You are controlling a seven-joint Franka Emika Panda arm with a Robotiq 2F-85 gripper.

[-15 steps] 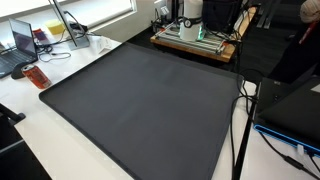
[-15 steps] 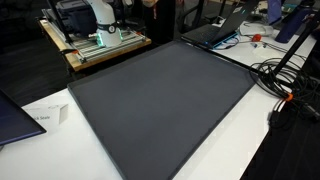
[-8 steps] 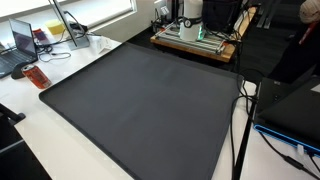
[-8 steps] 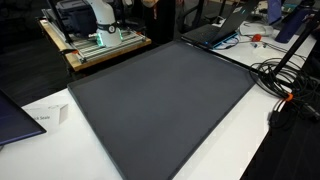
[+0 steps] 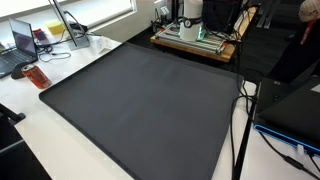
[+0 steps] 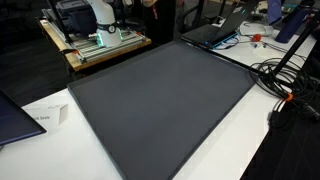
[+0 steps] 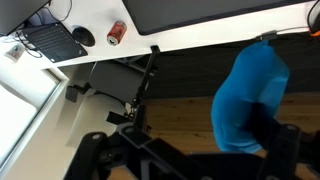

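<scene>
My gripper shows only in the wrist view, as dark blurred parts along the bottom edge, spread wide with nothing between them. It hangs off the table's side, above a wooden floor. Just behind it is a bright blue rounded thing, out of focus. A large dark mat lies bare on the white table in both exterior views, and its edge shows at the top of the wrist view. The arm's white base stands on a wooden platform beyond the mat.
A red can lies by the mat's corner near a laptop. Another laptop sits at the mat's far edge. Cables run along one side. Black table legs stand below the tabletop.
</scene>
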